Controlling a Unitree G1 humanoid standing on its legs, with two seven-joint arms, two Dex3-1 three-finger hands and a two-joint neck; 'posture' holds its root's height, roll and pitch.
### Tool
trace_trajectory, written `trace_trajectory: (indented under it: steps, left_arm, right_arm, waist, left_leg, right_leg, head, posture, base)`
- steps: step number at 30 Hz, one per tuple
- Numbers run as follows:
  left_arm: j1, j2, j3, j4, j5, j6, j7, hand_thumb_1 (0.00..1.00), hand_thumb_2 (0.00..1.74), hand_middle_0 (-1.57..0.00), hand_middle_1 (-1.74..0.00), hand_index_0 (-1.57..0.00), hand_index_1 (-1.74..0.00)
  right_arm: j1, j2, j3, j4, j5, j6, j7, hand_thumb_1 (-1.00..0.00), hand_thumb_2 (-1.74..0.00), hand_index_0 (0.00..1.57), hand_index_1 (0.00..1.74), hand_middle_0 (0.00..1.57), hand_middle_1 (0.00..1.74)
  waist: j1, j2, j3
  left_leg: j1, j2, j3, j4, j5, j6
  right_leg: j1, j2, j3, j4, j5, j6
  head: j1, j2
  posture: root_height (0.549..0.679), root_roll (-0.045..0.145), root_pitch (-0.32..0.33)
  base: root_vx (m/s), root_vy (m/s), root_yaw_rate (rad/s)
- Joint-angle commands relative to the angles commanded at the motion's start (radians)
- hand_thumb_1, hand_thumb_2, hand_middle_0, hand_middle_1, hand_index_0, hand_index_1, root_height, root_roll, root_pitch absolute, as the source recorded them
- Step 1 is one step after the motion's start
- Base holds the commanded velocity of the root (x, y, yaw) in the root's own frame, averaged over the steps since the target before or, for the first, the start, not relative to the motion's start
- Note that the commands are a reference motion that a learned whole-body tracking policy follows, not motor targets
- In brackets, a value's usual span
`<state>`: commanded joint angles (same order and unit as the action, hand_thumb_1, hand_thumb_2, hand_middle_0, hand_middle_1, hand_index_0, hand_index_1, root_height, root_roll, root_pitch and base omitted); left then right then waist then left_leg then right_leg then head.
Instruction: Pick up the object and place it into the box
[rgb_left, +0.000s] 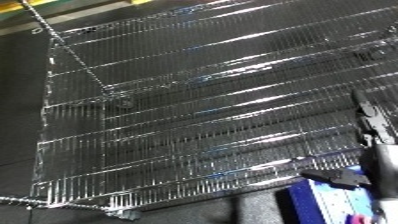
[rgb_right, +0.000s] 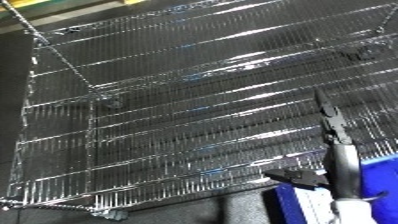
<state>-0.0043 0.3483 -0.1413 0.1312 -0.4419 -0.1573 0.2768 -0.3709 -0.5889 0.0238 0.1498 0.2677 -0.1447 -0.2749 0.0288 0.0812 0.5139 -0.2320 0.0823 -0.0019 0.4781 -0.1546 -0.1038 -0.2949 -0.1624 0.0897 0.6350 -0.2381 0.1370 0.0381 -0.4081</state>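
A large wire shelf of shiny metal fills almost the whole view, lying tilted in the picture, with many thin parallel wires that catch the light and some thicker cross bars under them. Its near edge has a low upright rim of short wires, which runs along the bottom from the near left corner toward the right. Beyond the far left corner of the shelf a strip of green and yellow floor is visible, and the ground to the left of the shelf and below it is dark. At the near right corner of the shelf there is a blue object with a white face; it looks like a box or a bin, but only one part of it is in the picture and I cannot tell which of the two it is. The right hand comes in from the lower right, over the right part of the shelf near its near edge, above the blue object. One black finger points up toward the far side, and another black part reaches to the left just above the blue object. They are spread apart and they do not hold anything.
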Motion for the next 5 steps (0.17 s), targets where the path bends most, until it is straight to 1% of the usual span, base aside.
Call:
trace_trajectory:
  steps: [3,5]
  left_arm:
    - [-0.002,-0.002,0.005,0.001,0.005,-0.001,0.007,1.00,1.74,-1.57,-1.74,-1.57,-1.74]
    - [-0.003,-0.004,0.008,0.000,0.008,-0.003,0.011,1.00,1.74,-1.57,-1.74,-1.57,-1.74]
  right_arm:
    - [-0.006,0.011,0.004,0.002,-0.022,0.002,-0.012,0.00,0.00,0.00,0.00,0.00,0.00]
    - [-0.005,0.020,0.004,0.003,-0.037,0.003,-0.019,0.00,0.00,0.00,0.00,0.00,0.00]
  waist:
    - [0.007,0.000,0.002]
    - [0.010,-0.001,0.003]
  left_leg:
    - [-0.002,-0.002,-0.005,0.001,0.000,0.0004]
    - [-0.004,-0.003,-0.007,-0.002,0.001,0.0000]
  right_leg:
    - [0.000,-0.0035,-0.002,0.005,-0.004,0.0012]
    - [0.000,-0.0054,-0.005,0.005,-0.004,0.0029]
  head:
    - [-0.012,0.010]
    - [-0.024,0.023]
  posture:
    - [0.650,0.066,-0.074]
    - [0.650,0.065,-0.072]
  base:
    - [0.010,0.017,0.082]
    - [0.005,0.020,0.059]
